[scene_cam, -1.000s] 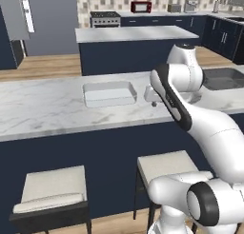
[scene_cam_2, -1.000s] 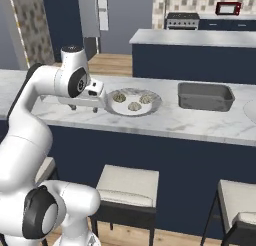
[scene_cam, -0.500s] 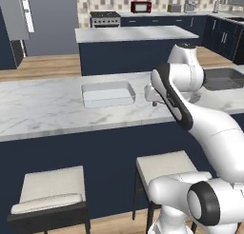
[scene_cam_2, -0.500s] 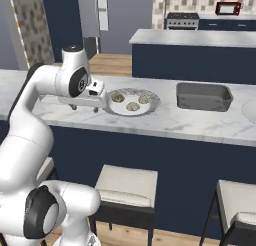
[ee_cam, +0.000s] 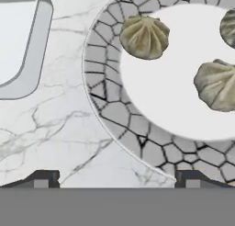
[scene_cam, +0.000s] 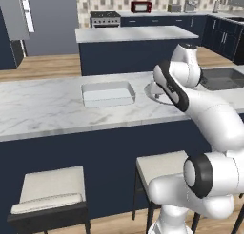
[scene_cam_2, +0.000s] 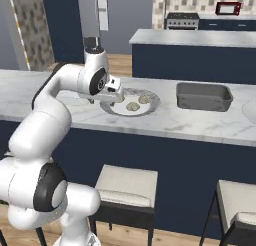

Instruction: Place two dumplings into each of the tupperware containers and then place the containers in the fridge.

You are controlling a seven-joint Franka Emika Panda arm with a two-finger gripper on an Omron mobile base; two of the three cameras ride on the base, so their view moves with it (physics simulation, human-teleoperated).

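Observation:
My gripper (ee_cam: 117,180) hangs open above the marble counter at the near-left rim of a round grey plate (ee_cam: 114,115) with a mosaic border; nothing is between its fingertips (ee_cam: 42,179). Three beige dumplings lie on the plate: one (ee_cam: 144,36) near the rim, one (ee_cam: 216,85) further in, one (ee_cam: 228,27) cut by the frame edge. From the right base view the gripper (scene_cam_2: 103,99) stands over the plate's left edge (scene_cam_2: 112,109), beside the dumplings (scene_cam_2: 132,106). A shallow translucent tupperware container (scene_cam: 108,94) sits empty left of the plate; its corner (ee_cam: 27,59) shows in the hand view. The grey fridge (scene_cam: 52,24) stands far back left.
A dark tupperware container stands on the counter right of the plate. Padded stools (scene_cam: 50,190) (scene_cam_2: 125,187) stand under the counter's front edge. A second island (scene_cam: 136,35) with a stove behind it lies beyond the wooden floor.
The hand has edged a little toward the plate. Its jaws have stayed open and the dumplings and container have not moved.

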